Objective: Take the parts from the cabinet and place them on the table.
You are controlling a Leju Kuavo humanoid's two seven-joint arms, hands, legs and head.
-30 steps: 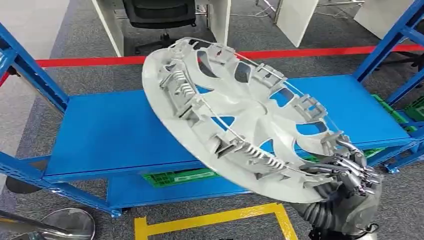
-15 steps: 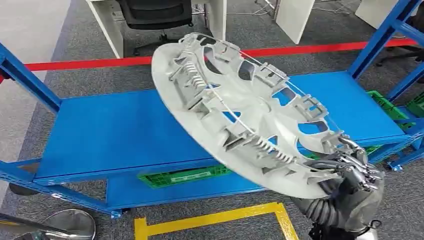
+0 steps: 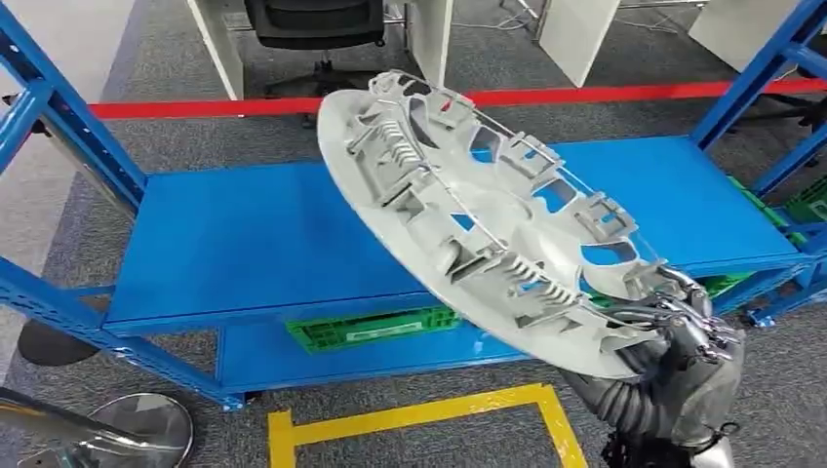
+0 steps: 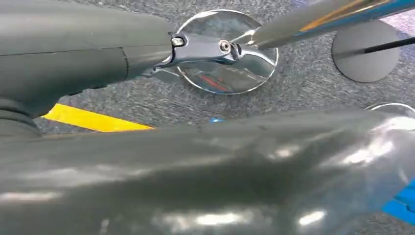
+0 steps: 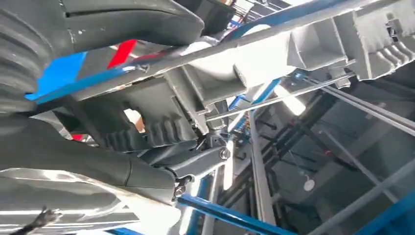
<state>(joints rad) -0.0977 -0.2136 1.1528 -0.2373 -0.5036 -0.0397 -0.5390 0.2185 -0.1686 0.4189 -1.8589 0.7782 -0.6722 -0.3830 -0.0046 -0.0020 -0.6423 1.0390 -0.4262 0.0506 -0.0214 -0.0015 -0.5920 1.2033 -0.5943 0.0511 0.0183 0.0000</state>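
A large pale grey wheel cover (image 3: 468, 214) hangs tilted in the air over the blue shelf (image 3: 244, 244), its ribbed, clipped back side facing me. My right hand (image 3: 683, 336) grips its lower rim at the bottom right of the head view. In the right wrist view the fingers (image 5: 195, 164) curl around the wheel cover's rim (image 5: 254, 58) from below. My left hand (image 4: 147, 54) hangs low over the grey carpet, holding nothing, with a finger stretched out straight.
The blue shelf's top is bare, with blue uprights (image 3: 59, 127) at both ends. A green crate (image 3: 371, 327) lies on the level below. Yellow floor tape (image 3: 419, 424) runs in front. A chrome round base (image 3: 146, 429) stands at the lower left, red tape (image 3: 195, 107) and an office chair (image 3: 312, 24) behind.
The camera has shifted a little. The wheel cover has swung slightly to the right and tilted steeper in my right hand, whose grip is unchanged.
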